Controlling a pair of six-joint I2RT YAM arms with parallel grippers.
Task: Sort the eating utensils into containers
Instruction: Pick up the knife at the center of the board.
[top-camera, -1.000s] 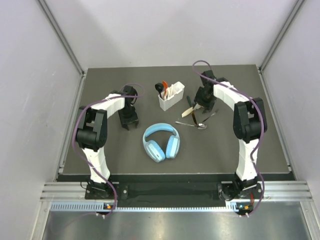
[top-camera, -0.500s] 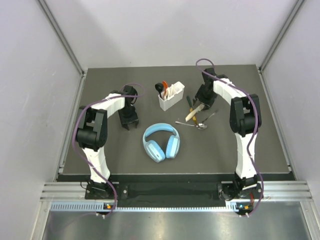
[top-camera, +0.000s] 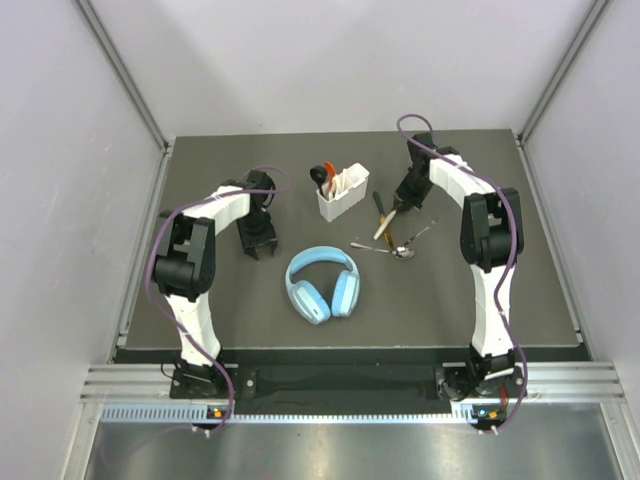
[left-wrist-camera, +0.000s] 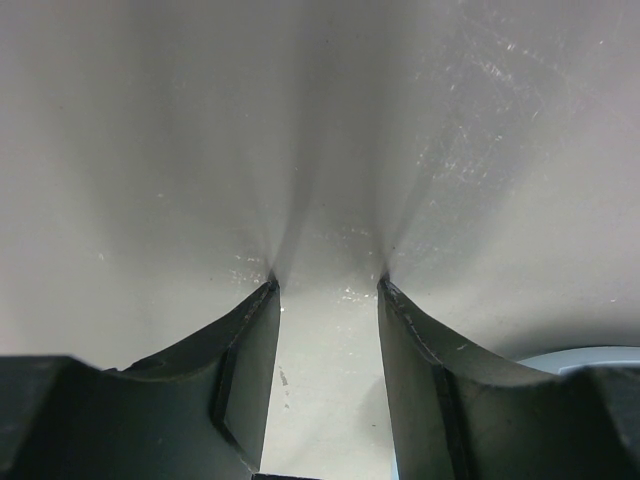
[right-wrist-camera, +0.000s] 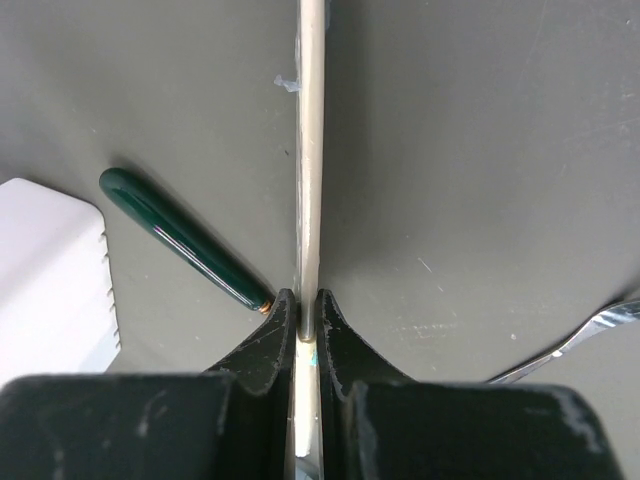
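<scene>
- Pale walls (top-camera: 60, 200) enclose the cell on three sides, with metal rails in the far corners.
- The table (top-camera: 200, 300) is a dark grey mat with fine scratches. In the left wrist view it glares almost white.
- The left claw (top-camera: 258, 245) is left of the caddy and a little nearer the arm bases. It hangs low over bare table with its fingers (left-wrist-camera: 250, 350) spread and nothing between them.
- The headphones (top-camera: 322, 283), light blue, lie flat on the near side of the caddy, well apart from it.
- The caddy (top-camera: 343, 192) is white and stands towards the far middle of the table. It holds an orange-red spoon (top-camera: 328, 170), a black scoop (top-camera: 317, 176) and white spoons (top-camera: 345, 180).
- A green handle (right-wrist-camera: 185, 240) lies just right of the caddy. Its brass end lies right beside the right claw.
- The right claw (right-wrist-camera: 308, 298), right of the caddy, is pinched tight on a pale utensil (right-wrist-camera: 311, 150) that lies on the table.
- Two metal pieces (top-camera: 400, 248) lie right of the caddy and nearer the bases, just beyond the pale utensil.
</scene>
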